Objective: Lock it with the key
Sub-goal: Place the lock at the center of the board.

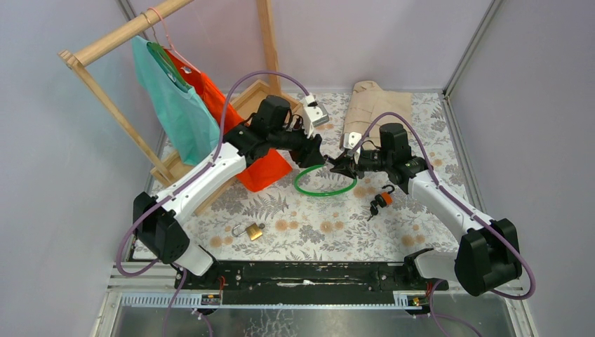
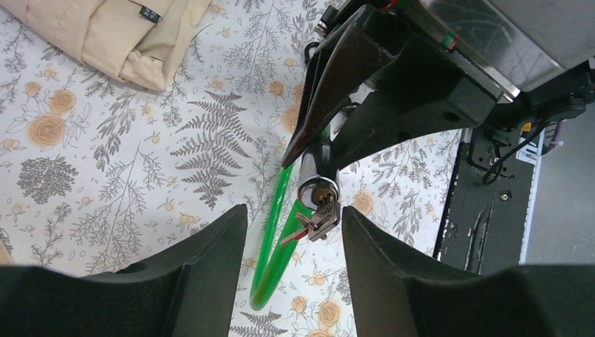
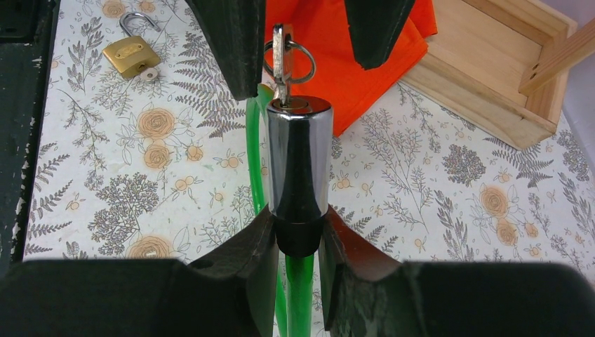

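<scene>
Left wrist view first; all places are reckoned from the cylinder.

1. Cylinder (image 2: pixel 317 184): chrome head of the green cable (image 2: pixel 275 232). It is held up off the table (image 1: pixel 316 232).
2. Right gripper (image 3: pixel 298 223): clamped on the cylinder's black collar, just under the chrome.
3. Key (image 2: pixel 314 219): seated in the keyhole at the cylinder's free end, with its ring hanging from it.
4. Left gripper (image 2: pixel 293 214): fingers spread, one on each side of the key. They touch neither key nor cylinder and hold nothing.
5. Step in hand, by my judgement: turning the key.
   - I cannot tell whether it is turned, nor whether the cable's free end sits in the cylinder.
   - The next move calls for the left fingers to pinch the key's flat head squarely and twist.
   - Meanwhile the right grip must keep the cylinder from rolling.
6. Containers:
   - No box or bin is in sight. The keyhole holds the key.
   - Rack base (image 3: pixel 484 84), an open wooden frame beyond the cylinder on the left arm's side. Its contents cannot be made out.
7. Also present:
   - Orange cloth (image 3: pixel 365 91), hanging between the cylinder and the rack base.
   - Padlock (image 3: pixel 131 55), brass, on the table nearer the arm bases than the cylinder.
</scene>
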